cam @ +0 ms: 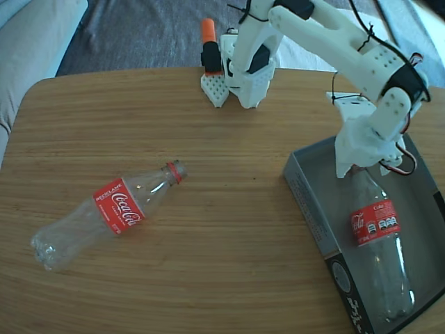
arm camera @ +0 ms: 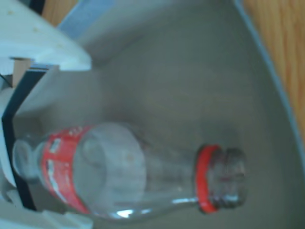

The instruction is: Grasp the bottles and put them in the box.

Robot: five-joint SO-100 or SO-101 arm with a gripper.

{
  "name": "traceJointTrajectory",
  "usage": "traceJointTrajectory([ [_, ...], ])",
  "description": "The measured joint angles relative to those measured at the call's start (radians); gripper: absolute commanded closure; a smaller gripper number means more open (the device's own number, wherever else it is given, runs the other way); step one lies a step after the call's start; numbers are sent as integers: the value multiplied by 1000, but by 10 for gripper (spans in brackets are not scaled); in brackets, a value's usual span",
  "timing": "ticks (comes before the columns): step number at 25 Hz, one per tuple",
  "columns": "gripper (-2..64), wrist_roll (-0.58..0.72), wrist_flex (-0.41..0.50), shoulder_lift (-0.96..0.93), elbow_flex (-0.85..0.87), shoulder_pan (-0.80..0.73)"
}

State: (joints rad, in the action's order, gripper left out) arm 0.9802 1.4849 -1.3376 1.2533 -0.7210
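The hand (cam: 363, 167) hangs over the far end of the box (cam: 309, 202), its white fingers (cam: 345, 161) down around the neck end of one bottle (cam: 375, 229) that lies lengthwise inside, base toward the box's near black side. In the wrist view that bottle (arm camera: 119, 176) lies on the grey box floor (arm camera: 181, 71), open mouth and red ring clear, both fingers visible at the left edge, but I cannot tell whether the hand grips it. The other bottle (cam: 111, 212) lies on the tabletop (cam: 229, 160), well away to the hand's left in the fixed view.
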Motion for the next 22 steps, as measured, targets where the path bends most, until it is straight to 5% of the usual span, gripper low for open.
traceJointTrajectory([
  [15, 222, -6, 163, 0, -279, 376],
  [22, 222, -222, 163, 0, -279, 606],
])
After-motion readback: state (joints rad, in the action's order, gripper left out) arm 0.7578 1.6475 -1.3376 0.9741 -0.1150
